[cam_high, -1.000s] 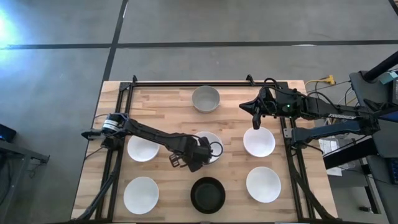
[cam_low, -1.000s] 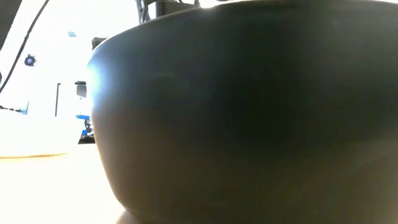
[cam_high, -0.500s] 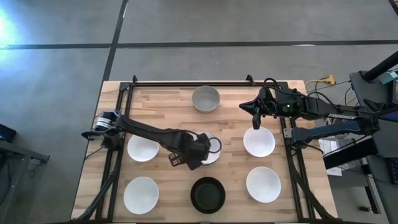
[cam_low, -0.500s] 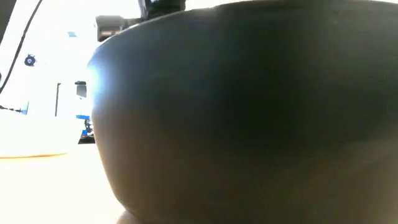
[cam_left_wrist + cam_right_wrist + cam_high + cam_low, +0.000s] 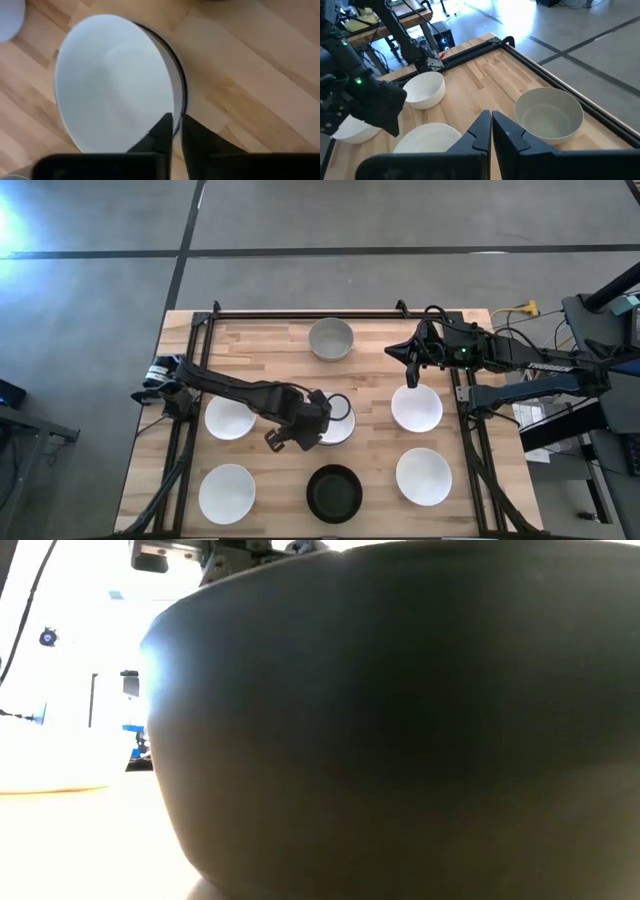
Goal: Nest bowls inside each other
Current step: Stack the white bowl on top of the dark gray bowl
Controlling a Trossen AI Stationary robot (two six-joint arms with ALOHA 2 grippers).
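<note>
White centre bowl (image 5: 338, 420): left hand (image 5: 322, 420), earlier beside it, now higher, almost closed; right hand (image 5: 407, 375) pressed together, unmoved.

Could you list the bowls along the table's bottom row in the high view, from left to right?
white bowl → black bowl → second white bowl

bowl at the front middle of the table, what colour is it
Black, seen best in the high view.
</note>
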